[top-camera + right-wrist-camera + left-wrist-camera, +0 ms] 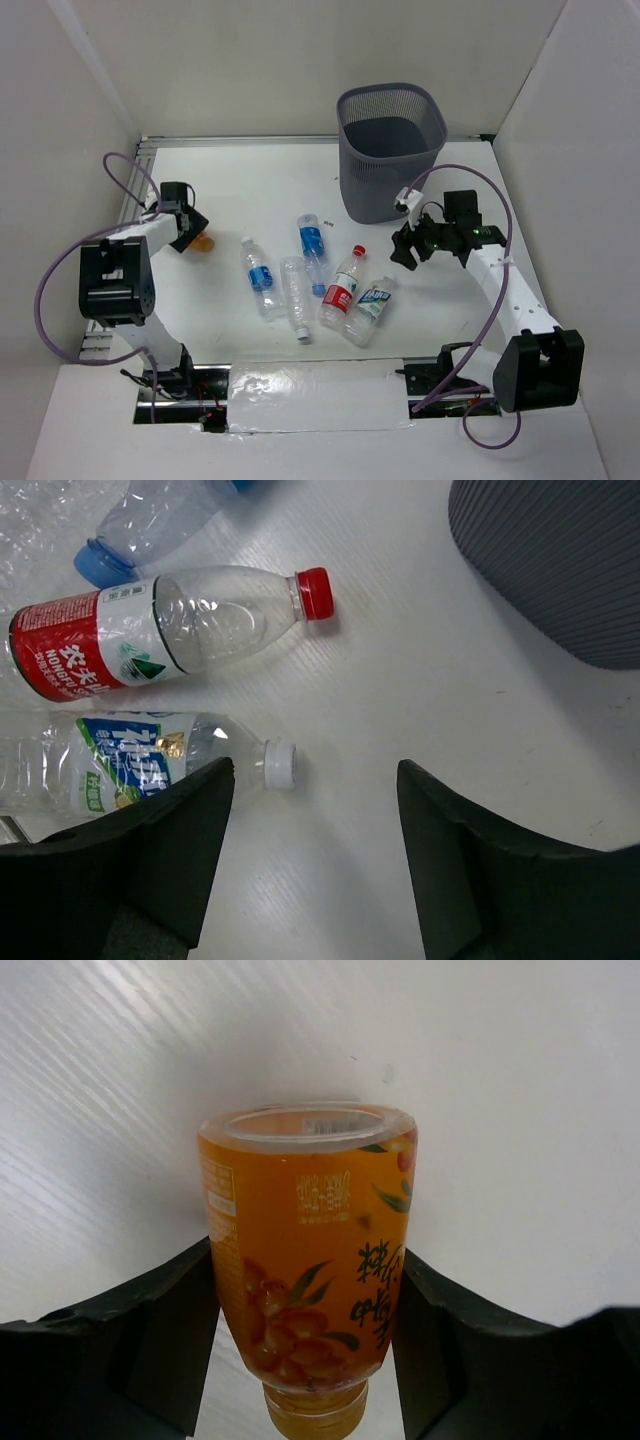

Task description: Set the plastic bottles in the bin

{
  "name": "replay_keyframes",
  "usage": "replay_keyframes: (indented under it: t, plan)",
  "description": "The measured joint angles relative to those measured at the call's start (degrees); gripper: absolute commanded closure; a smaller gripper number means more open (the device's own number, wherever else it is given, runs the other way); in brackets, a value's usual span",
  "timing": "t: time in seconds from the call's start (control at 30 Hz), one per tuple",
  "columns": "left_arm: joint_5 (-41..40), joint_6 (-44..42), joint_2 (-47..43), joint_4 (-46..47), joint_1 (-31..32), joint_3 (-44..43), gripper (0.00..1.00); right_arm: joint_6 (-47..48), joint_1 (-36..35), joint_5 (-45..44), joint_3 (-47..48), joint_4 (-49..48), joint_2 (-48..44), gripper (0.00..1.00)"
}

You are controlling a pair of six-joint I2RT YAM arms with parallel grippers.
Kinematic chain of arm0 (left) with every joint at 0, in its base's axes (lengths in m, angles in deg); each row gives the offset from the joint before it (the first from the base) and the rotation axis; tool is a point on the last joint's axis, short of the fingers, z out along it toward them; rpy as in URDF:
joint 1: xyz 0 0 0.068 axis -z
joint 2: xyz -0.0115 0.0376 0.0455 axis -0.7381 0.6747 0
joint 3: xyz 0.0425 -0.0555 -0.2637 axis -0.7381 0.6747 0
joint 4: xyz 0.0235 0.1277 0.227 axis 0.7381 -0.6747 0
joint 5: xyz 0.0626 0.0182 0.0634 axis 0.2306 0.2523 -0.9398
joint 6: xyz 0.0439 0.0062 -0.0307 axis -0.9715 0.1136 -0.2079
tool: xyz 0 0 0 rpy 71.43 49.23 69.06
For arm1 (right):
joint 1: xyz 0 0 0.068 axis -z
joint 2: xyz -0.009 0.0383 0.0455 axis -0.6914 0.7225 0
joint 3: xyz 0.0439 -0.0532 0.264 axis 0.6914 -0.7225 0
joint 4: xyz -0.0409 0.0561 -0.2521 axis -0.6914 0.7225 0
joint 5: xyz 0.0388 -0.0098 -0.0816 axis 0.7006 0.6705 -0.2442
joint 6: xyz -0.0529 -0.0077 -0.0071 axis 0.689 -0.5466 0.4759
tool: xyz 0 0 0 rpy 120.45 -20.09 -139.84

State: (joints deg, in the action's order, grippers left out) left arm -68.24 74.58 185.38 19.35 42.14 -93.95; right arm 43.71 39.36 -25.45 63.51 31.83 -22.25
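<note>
Several clear plastic bottles lie in a cluster mid-table: a blue-labelled one (258,277), an unlabelled one (295,298), another blue-labelled one (313,252), a red-labelled one with a red cap (343,287) and a green-white one (371,309). The dark grey mesh bin (390,150) stands upright at the back right. My left gripper (190,232) at the far left is shut on an orange drink bottle (305,1260), which sits between both fingers. My right gripper (408,248) is open and empty, hovering between the bin and the cluster. Its view shows the red bottle (170,630), the green-white bottle (130,765) and the bin wall (560,560).
White walls enclose the table on the left, back and right. A strip of clear plastic sheet (315,398) lies at the near edge between the arm bases. Purple cables loop beside both arms.
</note>
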Motion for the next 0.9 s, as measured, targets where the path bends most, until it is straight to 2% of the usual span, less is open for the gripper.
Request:
replay_keyframes:
  t: [0.03,0.07,0.1,0.2,0.3,0.43,0.57,0.67,0.7,0.77,0.8,0.9]
  plan:
    - [1.0,-0.5,-1.0,-0.3,0.3,0.0,0.79,0.3,0.0,0.3,0.0,0.0,-0.1,0.36]
    - [2.2,-1.1,-2.6,-0.4,0.8,0.0,0.83,0.8,0.0,0.6,0.0,-0.1,-0.3,0.55]
    - [3.5,-1.9,-5.0,-0.4,1.8,0.0,0.87,1.4,0.0,1.0,-0.3,-0.3,-0.8,0.66]
    - [8.7,-3.7,-13.0,0.2,6.7,-0.9,0.96,2.3,-0.3,2.6,-1.8,-0.7,-3.6,0.89]
    - [15.8,-4.8,-17.9,3.2,13.2,-6.3,1.0,3.2,-1.0,3.7,-3.6,-0.7,-6.4,0.87]
    - [24.1,-5.1,-15.8,9.2,21.0,-19.3,1.0,4.8,-1.7,4.3,-5.0,-0.8,-7.3,0.77]
    - [30.7,-4.9,-5.4,14.3,26.9,-38.1,1.0,5.9,-2.0,4.3,-6.6,-0.6,-7.7,0.74]
    - [32.6,-5.1,4.8,15.5,30.8,-53.4,0.99,6.3,-2.2,4.2,-7.3,-0.5,-8.6,0.69]
    - [32.7,-5.2,8.7,15.2,31.9,-58.9,0.94,6.3,-2.3,4.2,-7.4,-0.5,-9.0,0.61]
    - [32.3,-5.8,16.0,14.8,33.7,-68.8,0.9,6.4,-2.6,4.1,-7.7,-0.6,-10.0,0.54]
    - [31.8,-6.1,18.8,13.7,34.6,-72.2,0.76,6.3,-2.6,4.1,-7.8,-0.6,-10.4,0.49]
    - [28.9,-6.2,24.8,12.3,36.8,-76.5,0.48,6.4,-2.6,3.8,-7.8,-0.6,-11.5,0.42]
